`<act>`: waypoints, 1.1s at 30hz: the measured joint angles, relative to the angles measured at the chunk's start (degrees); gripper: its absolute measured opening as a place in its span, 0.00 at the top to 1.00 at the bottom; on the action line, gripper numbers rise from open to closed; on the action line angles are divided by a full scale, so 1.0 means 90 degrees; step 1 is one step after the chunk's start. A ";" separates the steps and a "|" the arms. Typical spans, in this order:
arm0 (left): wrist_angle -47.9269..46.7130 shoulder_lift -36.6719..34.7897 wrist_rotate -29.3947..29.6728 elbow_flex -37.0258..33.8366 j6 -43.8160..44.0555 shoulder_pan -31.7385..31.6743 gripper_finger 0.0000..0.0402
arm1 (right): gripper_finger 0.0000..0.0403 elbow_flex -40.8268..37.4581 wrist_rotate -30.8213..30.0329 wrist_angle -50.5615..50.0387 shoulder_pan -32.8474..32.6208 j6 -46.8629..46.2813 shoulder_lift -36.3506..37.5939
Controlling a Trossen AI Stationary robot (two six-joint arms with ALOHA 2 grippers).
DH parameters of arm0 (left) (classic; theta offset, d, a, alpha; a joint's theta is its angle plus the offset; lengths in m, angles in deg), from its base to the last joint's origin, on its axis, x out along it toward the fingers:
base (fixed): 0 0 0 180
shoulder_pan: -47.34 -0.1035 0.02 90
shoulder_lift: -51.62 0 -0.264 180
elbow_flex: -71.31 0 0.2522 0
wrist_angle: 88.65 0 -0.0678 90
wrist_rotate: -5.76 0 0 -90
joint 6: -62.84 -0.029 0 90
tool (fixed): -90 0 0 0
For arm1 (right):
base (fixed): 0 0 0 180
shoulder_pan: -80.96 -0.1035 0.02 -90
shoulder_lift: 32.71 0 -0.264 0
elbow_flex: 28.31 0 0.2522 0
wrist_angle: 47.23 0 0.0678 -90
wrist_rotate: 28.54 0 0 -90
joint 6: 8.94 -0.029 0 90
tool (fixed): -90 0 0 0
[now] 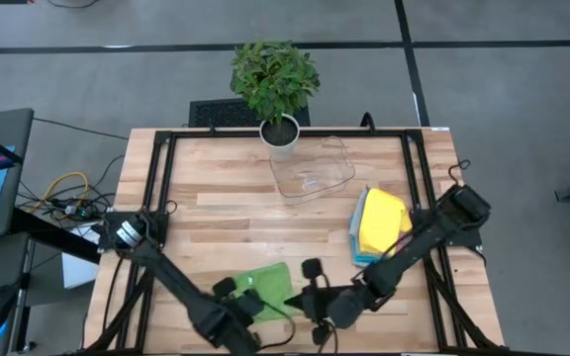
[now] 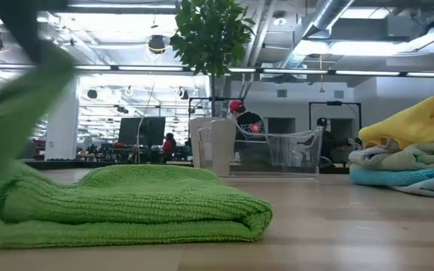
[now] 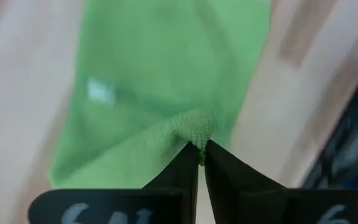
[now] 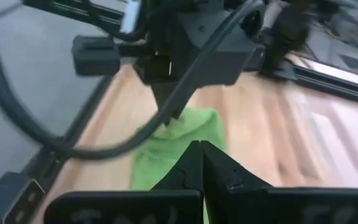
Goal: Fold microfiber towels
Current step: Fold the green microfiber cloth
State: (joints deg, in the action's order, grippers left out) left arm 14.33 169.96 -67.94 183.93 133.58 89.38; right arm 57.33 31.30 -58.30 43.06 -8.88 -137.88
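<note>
Even, bright overhead light; ceiling lamps [image 2: 157,44] glare in low view. Soft shadows on counter [image 1: 226,198]. Both wrist views motion-blurred, esp. backgrounds & green towel [image 3: 166,81]. Low view: dark out-of-focus shape top left; plant [image 2: 209,34] backlit, nearly silhouetted

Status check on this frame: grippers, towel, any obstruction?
Left gripper shut on green towel corner. Right gripper shut, beside it. Cable and left gripper partly obstructing right wrist view.
</note>
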 joint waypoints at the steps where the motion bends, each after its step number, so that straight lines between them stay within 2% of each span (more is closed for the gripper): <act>1: 0.0024 -0.0002 0.0118 0.0060 -0.0231 -0.0130 0.96 | 0.95 0.0000 -0.0185 -0.0226 -0.0046 -0.0089 0.0121; 5: 0.0724 -0.0009 0.0243 0.0093 -0.1354 -0.0587 0.96 | 0.95 0.0007 -0.0726 -0.1051 -0.0257 -0.0668 0.0343; 10: 0.1776 0.0126 -0.0135 0.0067 -0.2463 -0.0973 0.96 | 0.95 0.0005 -0.1430 -0.1867 -0.0639 -0.1637 0.0365; 17: 0.2491 0.0433 -0.0990 0.0021 -0.2812 -0.1244 0.96 | 0.95 0.0002 -0.1683 -0.2175 -0.0963 -0.2174 0.0365; 29: 0.2848 0.0485 -0.1219 -0.0075 -0.2692 -0.1205 0.96 | 0.95 0.0002 -0.1737 -0.2296 -0.0998 -0.2349 0.0367; 33: 0.3162 0.0777 -0.1701 -0.0069 -0.2662 -0.1200 0.96 | 0.95 0.0002 -0.1744 -0.2293 -0.0998 -0.2349 0.0367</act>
State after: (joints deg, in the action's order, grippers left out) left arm 42.78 176.96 -83.25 183.31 109.62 78.58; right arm 57.35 15.60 -78.93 34.07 -30.02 -134.57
